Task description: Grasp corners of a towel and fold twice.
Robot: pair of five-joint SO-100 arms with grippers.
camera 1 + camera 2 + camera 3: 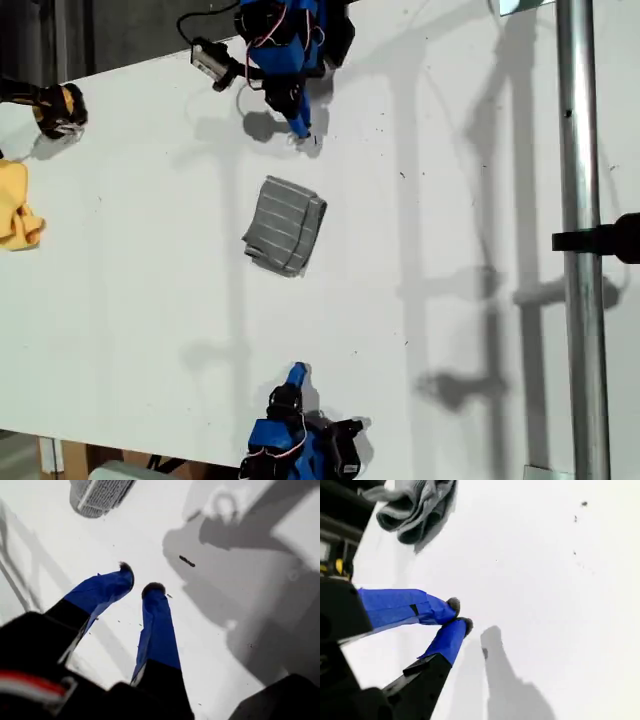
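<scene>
Both jaws empty: first narrowly apart, second nearly closed; towel [285,226] folded mid white table [450,250].

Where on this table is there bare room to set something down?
The widest bare patch lies between the folded towel and the metal pole on the exterior view's right. Another lies between the towel and the yellow cloth. It is tighter between the towel and each blue gripper, one above, one below.

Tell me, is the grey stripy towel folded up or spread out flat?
Folded. The towel lies as a small thick bundle on the white table, with layered edges showing in the second wrist view; nothing holds it.
</scene>
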